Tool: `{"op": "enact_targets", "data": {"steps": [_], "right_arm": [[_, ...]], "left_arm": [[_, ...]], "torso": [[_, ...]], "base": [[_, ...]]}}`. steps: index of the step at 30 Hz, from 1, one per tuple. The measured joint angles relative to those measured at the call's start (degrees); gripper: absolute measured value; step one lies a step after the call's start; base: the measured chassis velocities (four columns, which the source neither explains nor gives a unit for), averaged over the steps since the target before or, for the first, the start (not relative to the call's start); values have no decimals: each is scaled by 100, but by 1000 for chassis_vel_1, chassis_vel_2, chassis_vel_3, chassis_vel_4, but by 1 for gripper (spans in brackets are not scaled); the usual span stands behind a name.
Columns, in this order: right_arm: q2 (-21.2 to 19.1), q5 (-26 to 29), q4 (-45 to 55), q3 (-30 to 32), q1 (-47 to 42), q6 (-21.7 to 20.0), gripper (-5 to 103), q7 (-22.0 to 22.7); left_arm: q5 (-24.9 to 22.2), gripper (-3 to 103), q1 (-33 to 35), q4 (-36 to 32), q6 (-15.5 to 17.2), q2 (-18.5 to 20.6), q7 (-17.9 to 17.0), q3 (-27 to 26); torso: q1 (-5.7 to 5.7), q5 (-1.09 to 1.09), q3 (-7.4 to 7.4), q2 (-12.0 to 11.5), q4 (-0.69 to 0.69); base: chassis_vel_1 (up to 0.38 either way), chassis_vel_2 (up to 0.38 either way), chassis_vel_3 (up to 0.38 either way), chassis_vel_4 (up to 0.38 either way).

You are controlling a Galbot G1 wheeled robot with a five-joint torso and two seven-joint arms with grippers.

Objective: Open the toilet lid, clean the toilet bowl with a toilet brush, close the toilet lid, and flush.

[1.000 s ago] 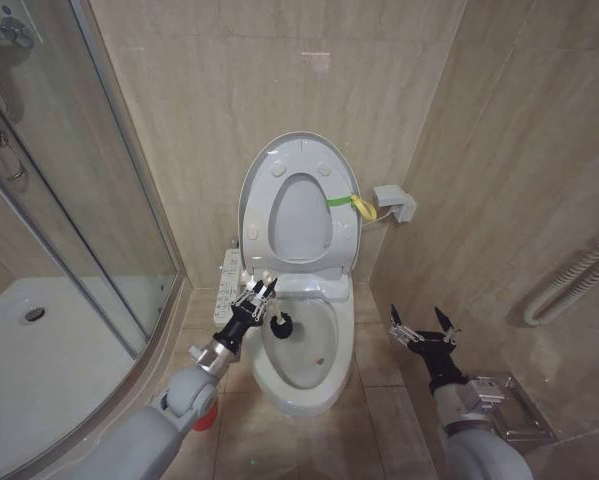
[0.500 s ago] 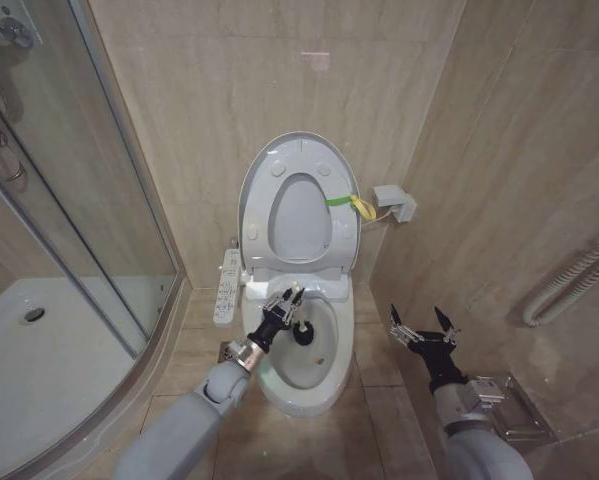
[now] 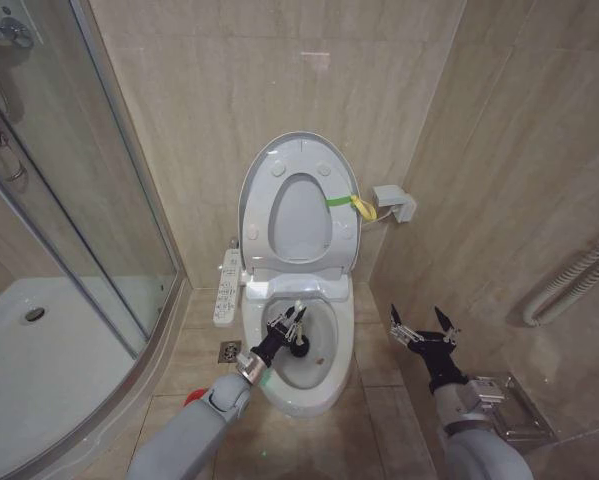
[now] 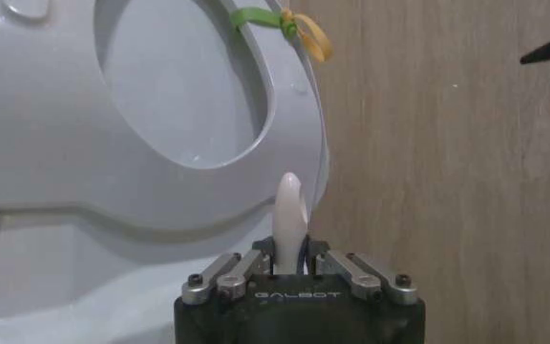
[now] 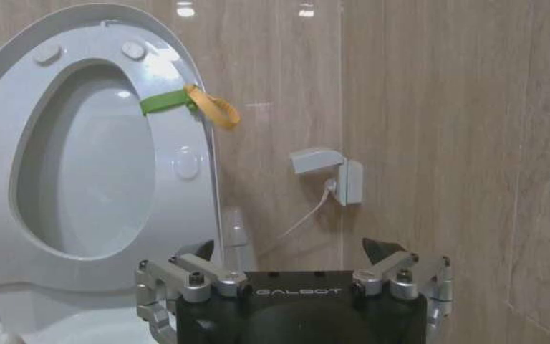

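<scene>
Since a second ago the left gripper [image 3: 291,322], clamped on the brush [image 3: 297,344], has swung from the rim into the bowl [image 3: 324,385], bristles at its 5 o'clock; right gripper [image 3: 422,326] waits, splayed.

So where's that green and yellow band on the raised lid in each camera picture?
Head view: the band wraps the right edge of the raised toilet lid, next to the wall socket.
Left wrist view: the band sits on the lid's edge, beside the tiled wall.
Right wrist view: the band crosses the lid's edge, near the wall socket.
Shared landmark: the raised lid, upright against the wall.
</scene>
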Motion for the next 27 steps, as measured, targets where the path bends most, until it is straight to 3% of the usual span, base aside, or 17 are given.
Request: {"op": "enact_targets", "data": {"steps": [17,27], "right_arm": [[0,0,0,0,0,0,100,0],[0,0,0,0,0,0,100,0]], "left_arm": [[184,21,-23,637,-155,-126,115,-207],[440,21,-123,-243,-191,-112,-207,-299]], "torso": [[0,-1,0,0,0],[0,-1,1,0,-1]], "base": [[0,0,0,0],[0,0,0,0]]}}
